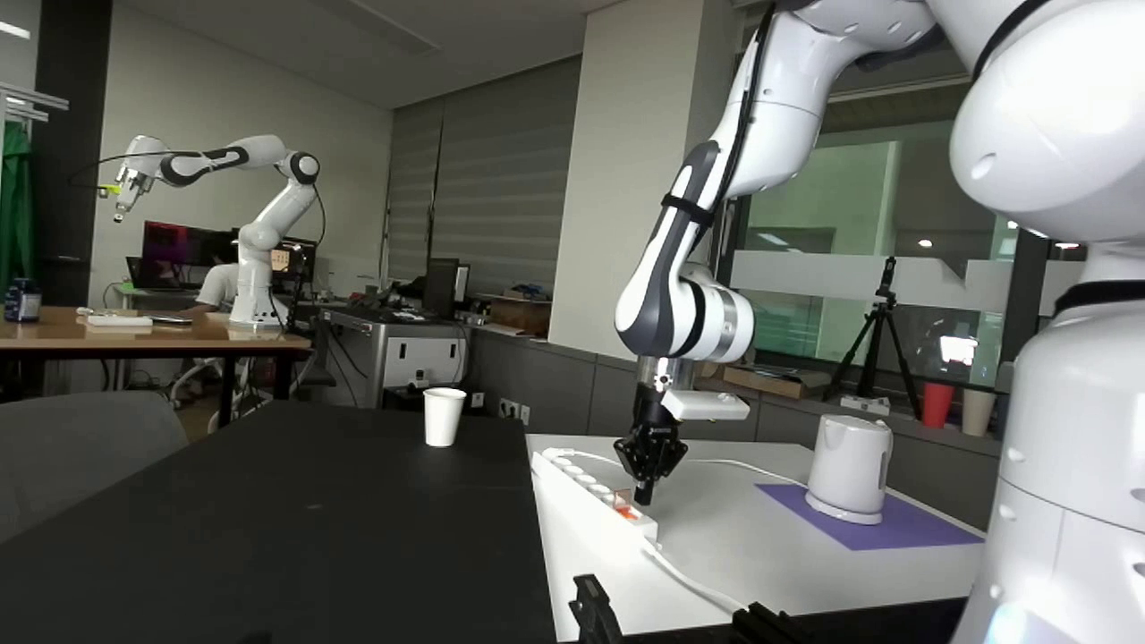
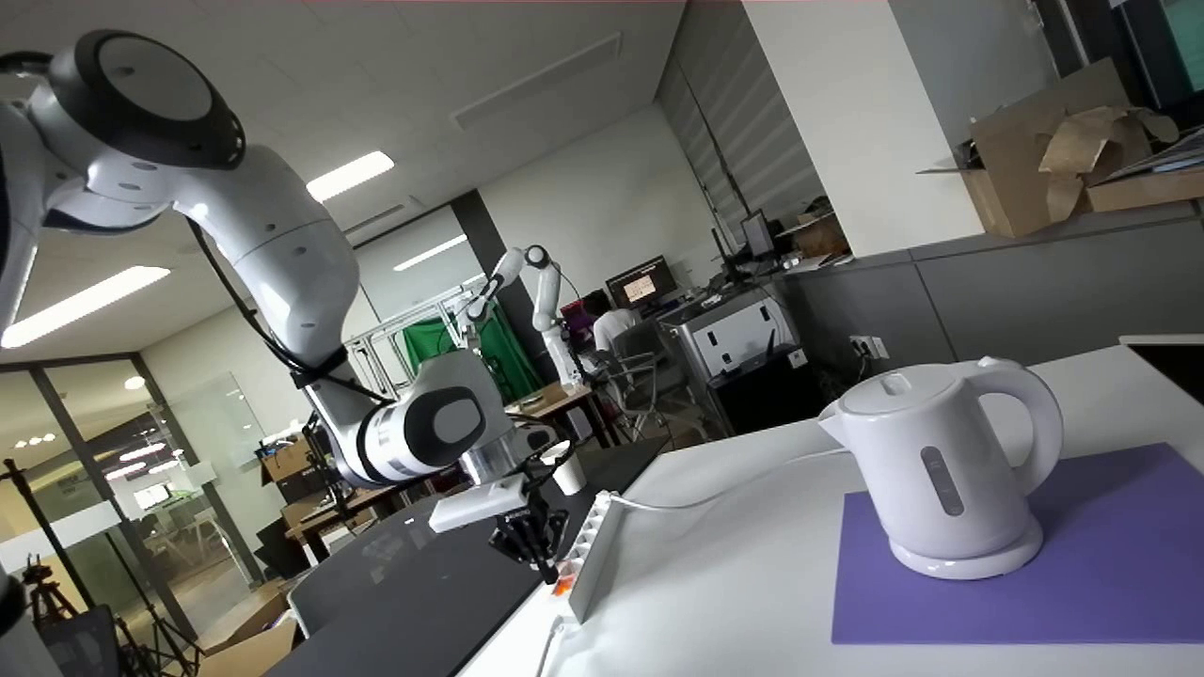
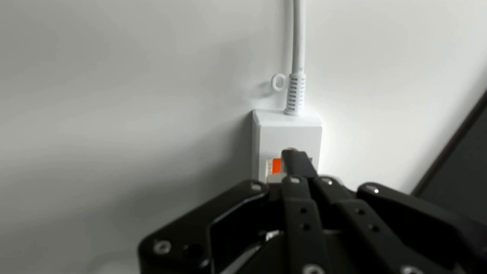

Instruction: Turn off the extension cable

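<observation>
The extension cable is a white power strip (image 1: 586, 480) with a row of sockets. It lies on the white table near the edge of the black table. It also shows in an exterior view (image 2: 596, 562) and in the wrist view (image 3: 287, 136). Its orange switch (image 3: 276, 166) is near the end where the cord leaves, and shows in both exterior views (image 1: 625, 512) (image 2: 564, 585). My gripper (image 3: 296, 160) is shut with its fingertips together and nothing between them. It points down at the switch (image 1: 643, 492) and hides part of it. I cannot tell whether the tips touch it.
A white kettle (image 1: 845, 470) stands on a purple sheet (image 1: 908, 529) on the white table (image 1: 742, 546). A white paper cup (image 1: 442, 419) stands on the black table (image 1: 313, 528) beside it. White cords (image 1: 693, 586) run from both ends of the strip.
</observation>
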You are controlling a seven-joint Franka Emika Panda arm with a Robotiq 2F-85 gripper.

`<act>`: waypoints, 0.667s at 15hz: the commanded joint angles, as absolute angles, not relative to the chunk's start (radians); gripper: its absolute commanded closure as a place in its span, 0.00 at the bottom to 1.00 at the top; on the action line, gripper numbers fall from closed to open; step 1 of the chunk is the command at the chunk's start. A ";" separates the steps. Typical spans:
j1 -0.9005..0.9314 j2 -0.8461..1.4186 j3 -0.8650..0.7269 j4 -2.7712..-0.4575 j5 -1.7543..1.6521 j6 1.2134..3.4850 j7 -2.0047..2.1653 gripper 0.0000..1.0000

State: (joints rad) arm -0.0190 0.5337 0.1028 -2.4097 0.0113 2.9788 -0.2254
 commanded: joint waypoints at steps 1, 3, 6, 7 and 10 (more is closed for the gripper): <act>-0.088 0.575 0.154 -2.390 -0.006 3.037 -0.249 1.00; -0.121 0.594 0.181 -2.391 -0.013 3.083 -0.261 1.00; -0.157 0.616 0.210 -2.388 -0.034 3.120 -0.264 1.00; -0.165 0.622 0.216 -2.386 -0.039 3.122 -0.263 1.00; -0.178 0.635 0.223 -2.376 -0.052 3.103 -0.258 1.00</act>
State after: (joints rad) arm -0.1481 0.6184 0.2053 -2.3958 -0.0244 3.1124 -0.2657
